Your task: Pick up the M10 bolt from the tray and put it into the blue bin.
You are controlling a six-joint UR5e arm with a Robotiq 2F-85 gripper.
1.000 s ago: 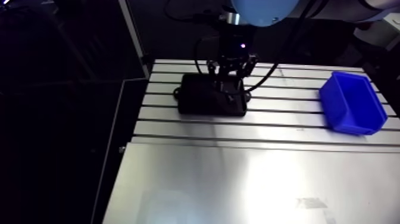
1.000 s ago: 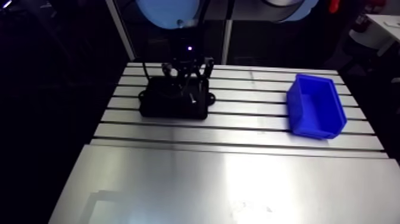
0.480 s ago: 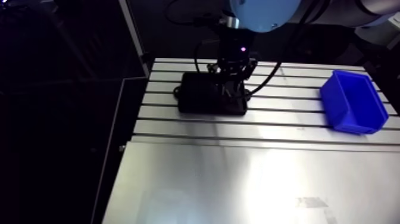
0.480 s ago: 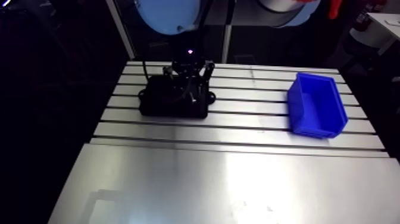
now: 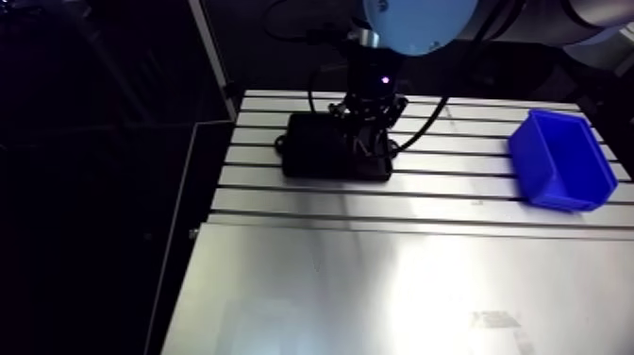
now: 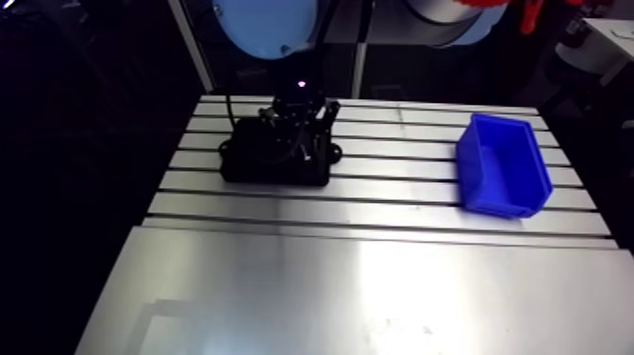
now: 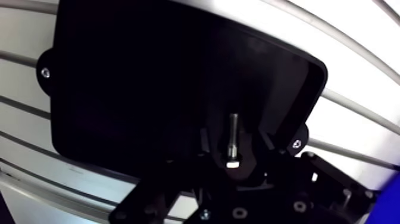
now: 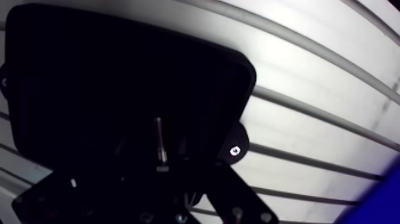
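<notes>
Down in the black tray [image 7: 149, 89], the gripper [image 7: 235, 146] straddles the bolt [image 7: 233, 138], which lies flat on the tray floor. Its jaws seem parted, one each side and not yet pinching, though dark fingers against dark plastic make that uncertain. Closing off-centre could roll the bolt aside or catch only its head, and a weak hold might drop it short of the blue bin [image 5: 558, 172].

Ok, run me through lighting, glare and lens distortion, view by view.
Arm view: broad glare on the table's near plate; the tray reads as a black mass, the bin is well lit. Wrist view: table slots bow into curves; the tray's inside is black, with only the bolt catching light.
</notes>
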